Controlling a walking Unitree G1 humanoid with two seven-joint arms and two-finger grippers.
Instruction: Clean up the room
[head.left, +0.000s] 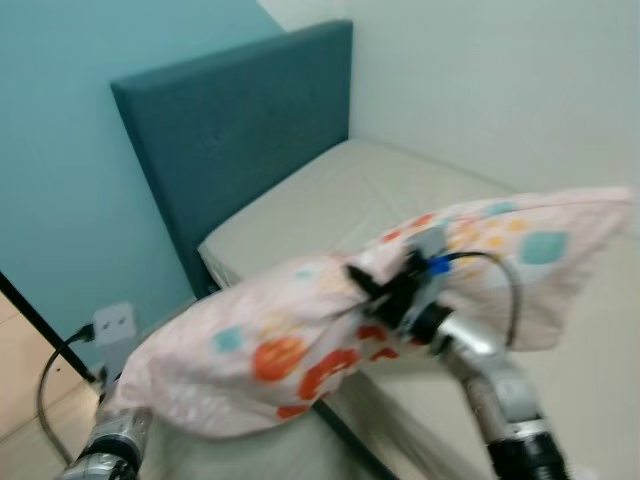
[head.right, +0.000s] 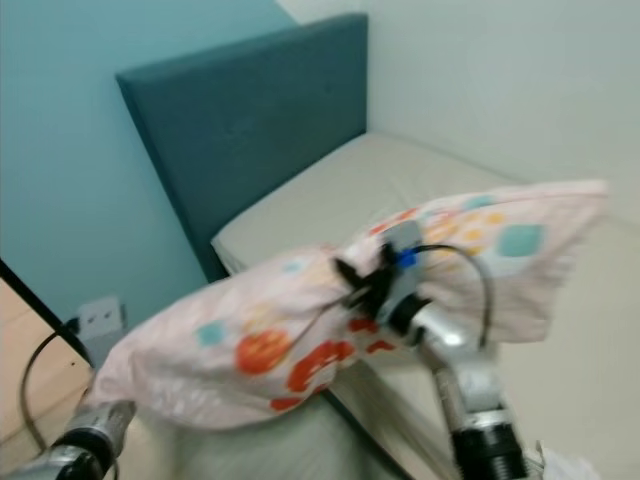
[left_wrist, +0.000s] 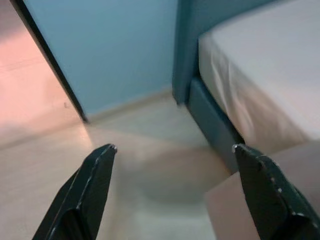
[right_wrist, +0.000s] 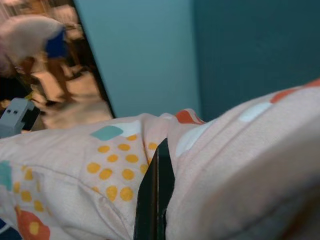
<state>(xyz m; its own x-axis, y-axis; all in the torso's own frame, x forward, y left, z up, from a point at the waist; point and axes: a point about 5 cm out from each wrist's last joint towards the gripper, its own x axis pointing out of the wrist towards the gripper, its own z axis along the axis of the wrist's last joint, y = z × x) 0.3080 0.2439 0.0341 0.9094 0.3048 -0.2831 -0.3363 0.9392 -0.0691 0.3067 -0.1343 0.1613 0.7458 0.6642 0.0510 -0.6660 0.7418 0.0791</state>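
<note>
Left eye view shows the right arm reaching up and forward, bent at the wrist, with its right gripper (head.left: 372, 283) pinched tight on a pink pillow (head.left: 300, 350). The pillow has orange, yellow and teal shapes on it. It hangs in the air, stretching out to both sides of the claw, above the near edge of the bed (head.left: 330, 195). Past the claw, further away, stands the dark teal headboard (head.left: 235, 120), with the light blue wall (head.left: 60, 150) off to the claw's left.

Right wrist view shows two black fingers closed together on the pillow cloth, which bunches up around them.

Low on the left, the left arm is under the pillow's end. Left wrist view shows the left gripper (left_wrist: 172, 150) with its two fingers spread wide apart, holding nothing. Beyond them are the pale floor (left_wrist: 125, 170) and the side of the bed.
</note>
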